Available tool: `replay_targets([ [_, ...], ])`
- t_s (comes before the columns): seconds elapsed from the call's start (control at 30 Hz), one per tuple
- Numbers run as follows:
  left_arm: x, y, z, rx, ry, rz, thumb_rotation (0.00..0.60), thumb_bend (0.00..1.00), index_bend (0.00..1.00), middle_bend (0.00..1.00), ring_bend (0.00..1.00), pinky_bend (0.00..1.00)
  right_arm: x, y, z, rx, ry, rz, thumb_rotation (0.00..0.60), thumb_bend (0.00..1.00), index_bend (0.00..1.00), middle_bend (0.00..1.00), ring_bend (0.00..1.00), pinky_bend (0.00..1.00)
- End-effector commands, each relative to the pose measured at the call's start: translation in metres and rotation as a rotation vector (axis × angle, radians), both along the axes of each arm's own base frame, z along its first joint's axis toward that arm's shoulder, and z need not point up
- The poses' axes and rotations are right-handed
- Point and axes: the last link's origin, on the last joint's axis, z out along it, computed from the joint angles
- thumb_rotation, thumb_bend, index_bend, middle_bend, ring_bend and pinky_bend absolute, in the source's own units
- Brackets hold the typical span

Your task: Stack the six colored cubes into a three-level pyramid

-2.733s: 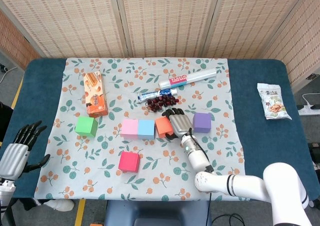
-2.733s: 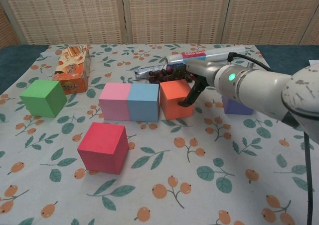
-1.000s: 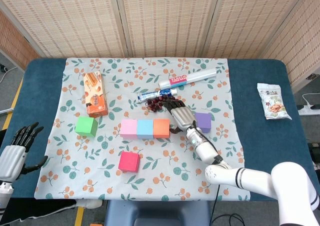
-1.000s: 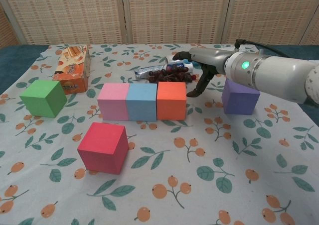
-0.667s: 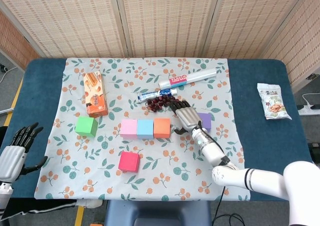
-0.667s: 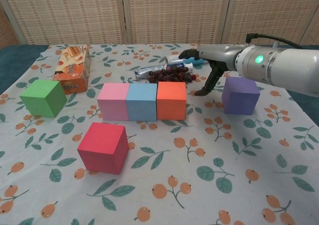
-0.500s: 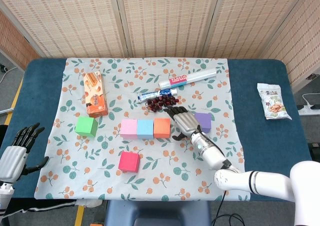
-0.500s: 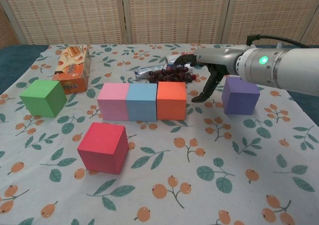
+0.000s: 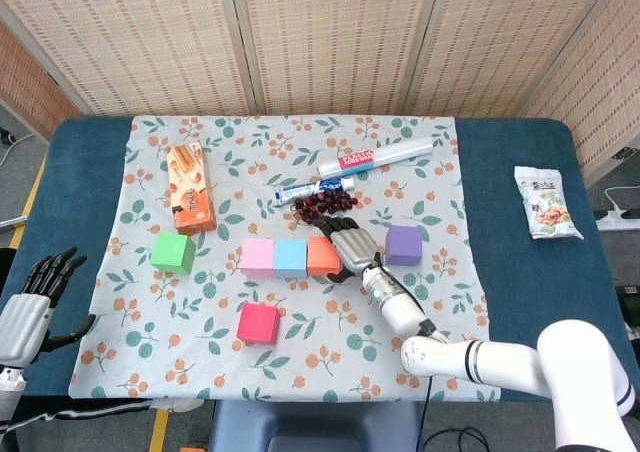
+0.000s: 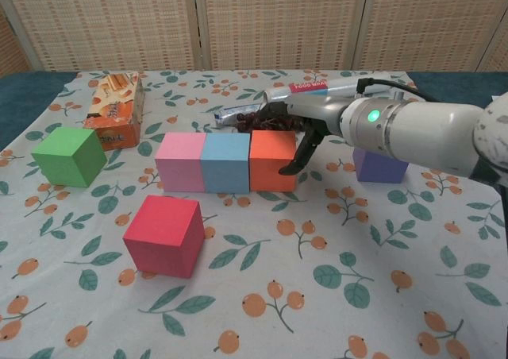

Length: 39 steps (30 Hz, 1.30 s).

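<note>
A: In the chest view we see the pink cube [image 10: 182,162], blue cube [image 10: 227,164] and orange cube [image 10: 273,160] touching side by side in one row on the floral cloth [image 10: 317,295] of the desk [image 9: 90,142].

B: And our right hand [image 10: 300,130]?

A: It rests against the orange cube's right face, thumb down that side and fingers [image 10: 279,116] reaching behind the cube toward the grapes; we cannot tell whether it truly grips.

B: The other cubes?

A: The red cube [image 10: 164,234] sits in front of the row, the green cube [image 10: 70,156] well to the left, the purple cube [image 10: 379,167] behind the right forearm.

B: Our left hand [image 9: 35,297]?

A: Spread and holding nothing, over the desk's left end.
</note>
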Motion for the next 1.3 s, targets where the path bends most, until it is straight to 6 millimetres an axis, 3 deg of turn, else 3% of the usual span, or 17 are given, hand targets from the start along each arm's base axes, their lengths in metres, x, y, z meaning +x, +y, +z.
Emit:
replay_targets([
  [0.03, -0.001, 0.000, 0.000, -0.001, -0.002, 0.001, 0.600, 0.31, 0.08, 0.00, 0.00, 0.02, 0.003, -0.002, -0.005, -0.001, 0.003, -0.003, 0.600, 0.02, 0.14, 0.02, 0.00, 0.00],
  [0.43, -0.004, -0.001, 0.000, -0.005, -0.007, 0.005, 0.600, 0.32, 0.08, 0.00, 0.00, 0.02, -0.004, -0.006, -0.006, -0.019, 0.044, -0.023, 0.600, 0.02, 0.22, 0.02, 0.00, 0.00],
  [0.73, -0.004, 0.000, -0.001, -0.009, -0.004, 0.006, 0.600, 0.31, 0.08, 0.00, 0.00, 0.02, -0.003, -0.008, -0.006, -0.032, 0.037, -0.031, 0.600, 0.04, 0.40, 0.05, 0.00, 0.00],
  [1.0, -0.002, 0.000, -0.002, -0.012, -0.005, 0.003, 0.600, 0.32, 0.07, 0.00, 0.00, 0.02, -0.007, -0.008, 0.001, -0.040, 0.038, -0.035, 0.600, 0.05, 0.40, 0.05, 0.00, 0.00],
  [1.3, -0.003, -0.001, -0.001, -0.014, -0.003, 0.008, 0.600, 0.31, 0.07, 0.00, 0.00, 0.02, -0.003, -0.009, -0.004, -0.015, 0.032, -0.041, 0.600, 0.05, 0.38, 0.05, 0.00, 0.00],
])
